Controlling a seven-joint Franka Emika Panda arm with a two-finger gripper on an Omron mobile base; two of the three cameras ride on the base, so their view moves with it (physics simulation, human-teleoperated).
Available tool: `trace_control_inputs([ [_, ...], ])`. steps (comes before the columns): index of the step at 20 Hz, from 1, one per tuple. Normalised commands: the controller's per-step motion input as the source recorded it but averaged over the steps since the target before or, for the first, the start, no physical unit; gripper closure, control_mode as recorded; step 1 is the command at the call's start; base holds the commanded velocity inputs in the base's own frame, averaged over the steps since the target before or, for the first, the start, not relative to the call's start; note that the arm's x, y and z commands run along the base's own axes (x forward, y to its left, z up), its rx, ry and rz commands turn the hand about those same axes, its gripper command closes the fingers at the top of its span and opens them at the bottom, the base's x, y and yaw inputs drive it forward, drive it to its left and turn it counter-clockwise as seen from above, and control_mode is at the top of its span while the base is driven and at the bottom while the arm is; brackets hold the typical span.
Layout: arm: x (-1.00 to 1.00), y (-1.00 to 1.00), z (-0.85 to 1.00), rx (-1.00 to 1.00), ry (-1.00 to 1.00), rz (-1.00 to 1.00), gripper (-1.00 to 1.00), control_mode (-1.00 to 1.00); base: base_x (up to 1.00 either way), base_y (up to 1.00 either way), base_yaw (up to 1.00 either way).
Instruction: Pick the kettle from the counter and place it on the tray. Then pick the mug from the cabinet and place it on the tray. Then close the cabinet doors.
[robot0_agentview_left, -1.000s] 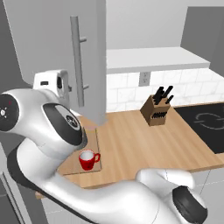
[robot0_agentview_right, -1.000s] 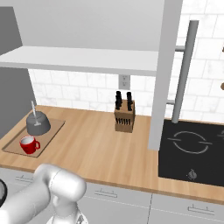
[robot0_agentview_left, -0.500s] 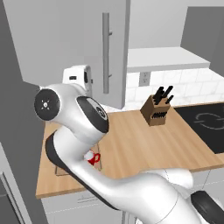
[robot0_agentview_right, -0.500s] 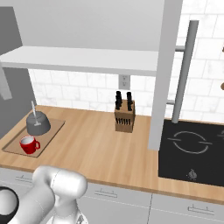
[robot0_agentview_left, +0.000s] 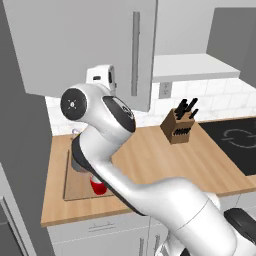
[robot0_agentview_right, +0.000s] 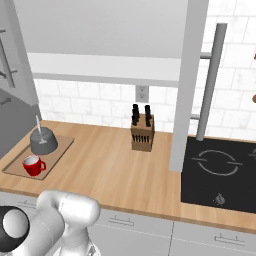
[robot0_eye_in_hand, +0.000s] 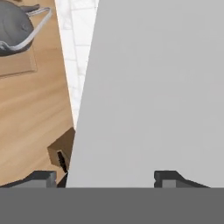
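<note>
Closing comes last: our tool (robot0_eye_in_hand: 105, 178), fingers spread and pinching nothing, faces the flat light grey cabinet door (robot0_eye_in_hand: 157, 87), since the squat dark grey kettle (robot0_agentview_right: 43, 141) and small red mug (robot0_agentview_right: 33, 165) sit together on the light-brown wooden tray (robot0_agentview_right: 60, 150).

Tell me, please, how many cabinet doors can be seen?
2. One door hangs over the left end of the counter, above the tray. The other door stands edge-on near the stove. None seem hidden.
</note>
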Motion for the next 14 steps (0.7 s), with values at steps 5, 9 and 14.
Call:
trace_control_inputs([
  [5,0.79,-0.49,0.00,0.00,0.06,0.00,-1.00,-1.00,0.00,0.00,0.00],
  [9,0.77,-0.39,0.00,0.00,0.05,0.00,-1.00,-1.00,0.00,0.00,0.00],
  [14,0.74,-0.30,0.00,0.01,0.01,0.05,-1.00,-1.00,0.00,0.00,0.00],
])
